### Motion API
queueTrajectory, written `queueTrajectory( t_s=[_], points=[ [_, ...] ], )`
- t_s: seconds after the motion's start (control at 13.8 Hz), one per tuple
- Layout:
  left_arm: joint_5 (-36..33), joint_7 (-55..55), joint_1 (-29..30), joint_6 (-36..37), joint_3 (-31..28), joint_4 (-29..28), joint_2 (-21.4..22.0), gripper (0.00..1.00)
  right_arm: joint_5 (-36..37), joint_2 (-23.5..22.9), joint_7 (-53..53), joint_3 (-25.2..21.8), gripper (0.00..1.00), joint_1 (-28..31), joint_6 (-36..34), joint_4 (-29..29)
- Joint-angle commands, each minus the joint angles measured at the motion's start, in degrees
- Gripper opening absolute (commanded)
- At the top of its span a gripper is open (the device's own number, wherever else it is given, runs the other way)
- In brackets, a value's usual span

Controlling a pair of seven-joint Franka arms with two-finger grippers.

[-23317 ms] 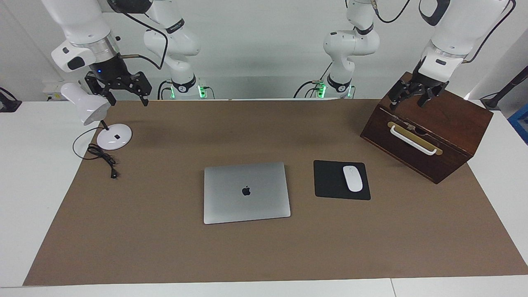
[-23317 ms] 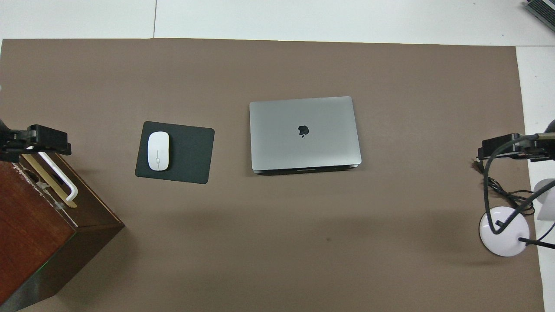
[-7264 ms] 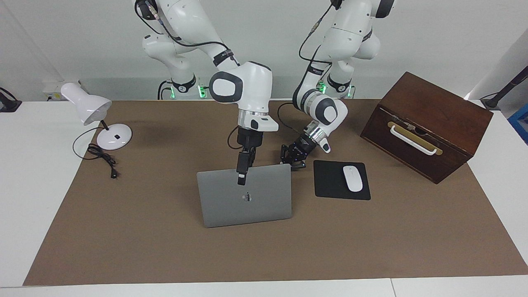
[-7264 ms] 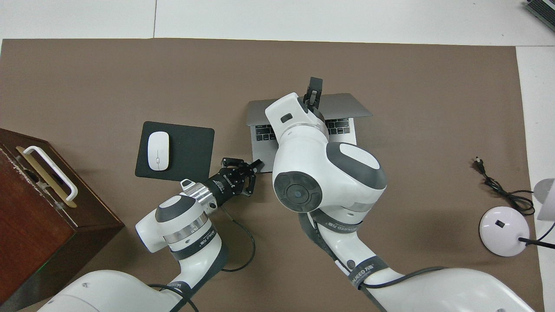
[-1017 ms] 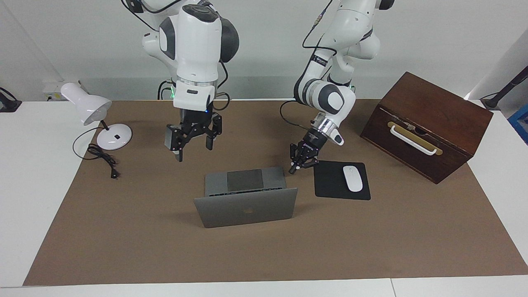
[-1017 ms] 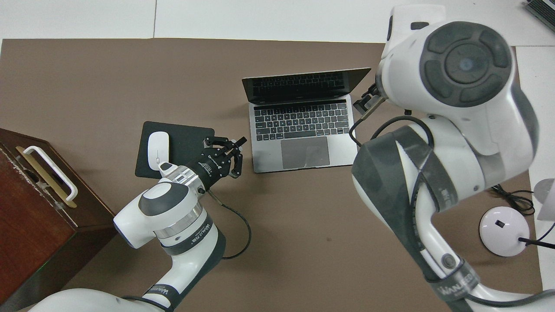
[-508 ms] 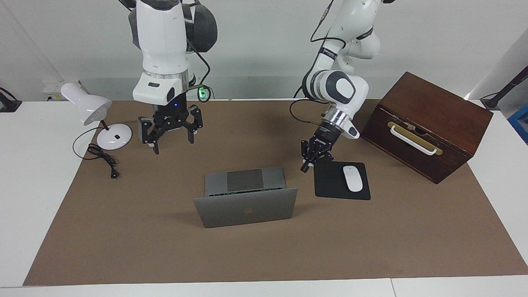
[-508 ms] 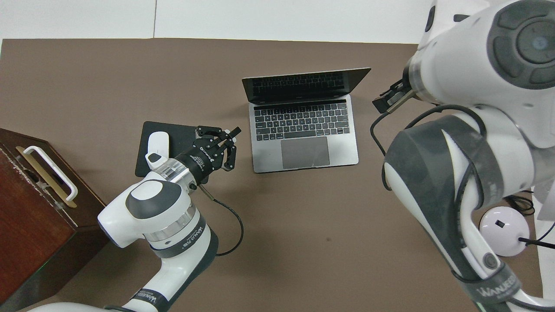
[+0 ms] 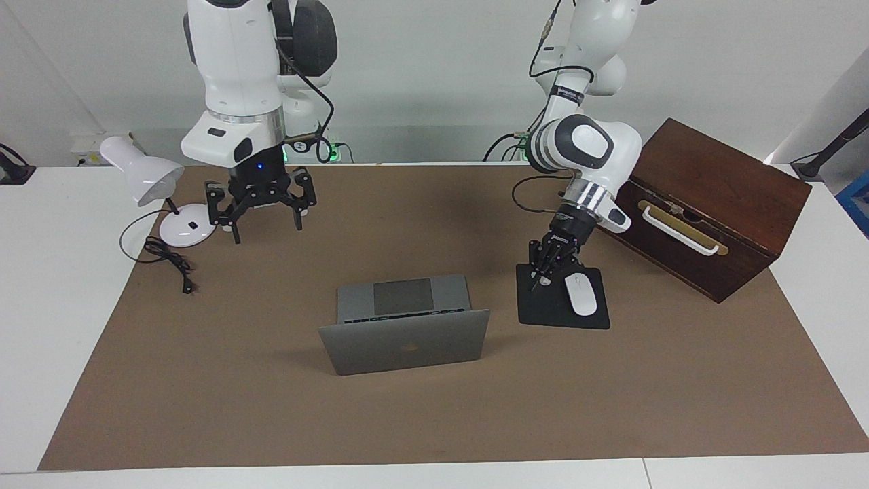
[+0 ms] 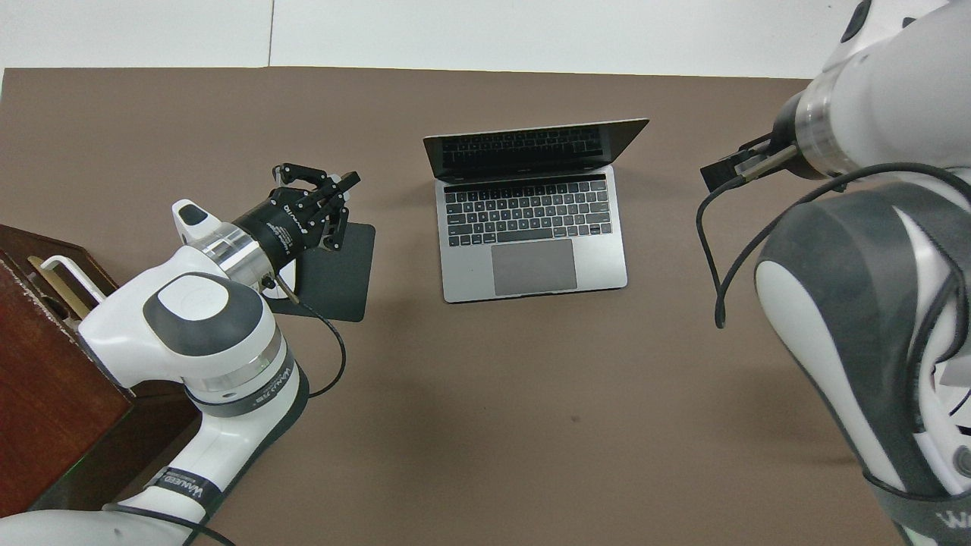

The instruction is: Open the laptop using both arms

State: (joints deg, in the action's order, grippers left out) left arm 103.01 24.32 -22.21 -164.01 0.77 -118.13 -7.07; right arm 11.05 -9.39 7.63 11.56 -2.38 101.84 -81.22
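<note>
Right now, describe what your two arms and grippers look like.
Both arms are glossy white jointed tubes with dark grey joint caps, silver wrist rings and loose black cables. The left arm carries a black skeletal left gripper; a printed black band circles its forearm. The right arm bears a matching right gripper with a small blue light above it.

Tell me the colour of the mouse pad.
Black. The mouse pad shows best in the facing view.

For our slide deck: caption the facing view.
Laptop open; left gripper over the mouse pad, right gripper near the lamp.
</note>
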Motion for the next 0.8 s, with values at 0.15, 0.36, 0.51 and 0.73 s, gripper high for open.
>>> queueTrajectory(
  t_s=[0.15, 0.36, 0.51, 0.73],
  points=[
    [-17.9, 0.46, 2.87, -0.17, 0.37, 1.68, -1.63, 0.0, -3.22, 1.83, -3.14, 0.22, 1.0, 2.03, -2.0, -1.23],
    [-22.23, 0.55, 4.44, -0.35, 0.11, 4.65, -2.42, 0.0, -4.45, 2.62, -7.79, 0.13, 1.0, 2.81, -3.58, -1.23],
    [-27.84, 0.55, 6.91, 1.22, -0.16, 6.68, -2.51, 0.0, -5.59, 2.71, -10.61, 0.13, 1.0, 3.61, -4.37, -1.23],
    [-32.68, 0.55, 9.2, 4.03, -1.03, 7.22, -2.07, 0.0, -7.27, 2.8, -13.6, 0.13, 1.0, 5.1, -5.78, -1.4]
  ],
)
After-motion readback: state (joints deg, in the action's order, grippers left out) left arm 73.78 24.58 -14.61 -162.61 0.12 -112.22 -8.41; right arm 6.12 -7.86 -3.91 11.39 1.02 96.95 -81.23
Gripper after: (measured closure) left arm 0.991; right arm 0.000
